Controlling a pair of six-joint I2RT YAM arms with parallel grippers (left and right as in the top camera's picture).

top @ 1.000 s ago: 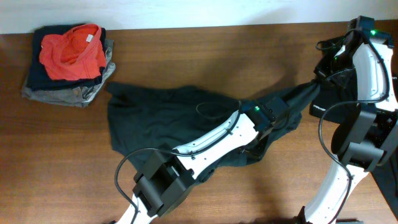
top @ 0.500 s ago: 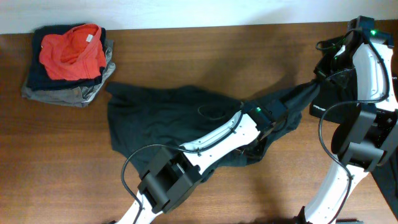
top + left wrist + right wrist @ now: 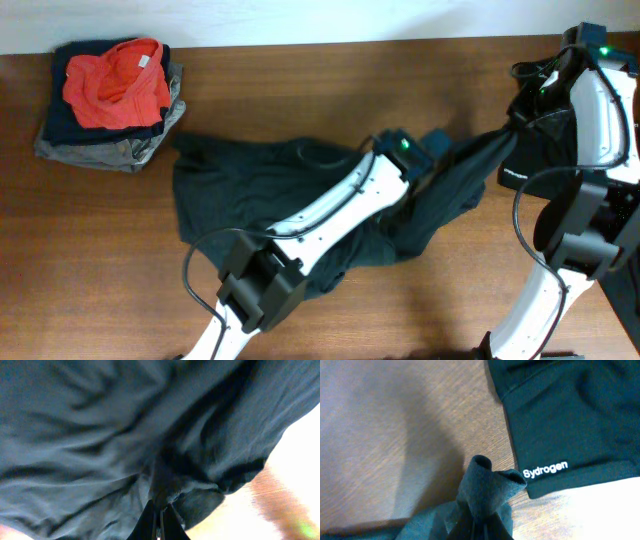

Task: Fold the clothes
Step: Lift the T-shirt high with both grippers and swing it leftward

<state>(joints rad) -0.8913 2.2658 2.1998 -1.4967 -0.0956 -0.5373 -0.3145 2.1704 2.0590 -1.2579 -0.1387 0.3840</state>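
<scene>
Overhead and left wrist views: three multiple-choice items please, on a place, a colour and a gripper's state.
1. Where on the brown wooden table is the stack of folded clothes?
A. far left corner
B. centre
C. near right edge
2. What colour is the crumpled garment atop that stack?
A. white
B. red-orange
C. green
3. How is the left gripper?
A. open over bare wood
B. shut on the soft black shirt
C. out of view
Answers: A, top left in the overhead view; B, the top layer is red-orange; B, black cloth is pinched in it.
</scene>
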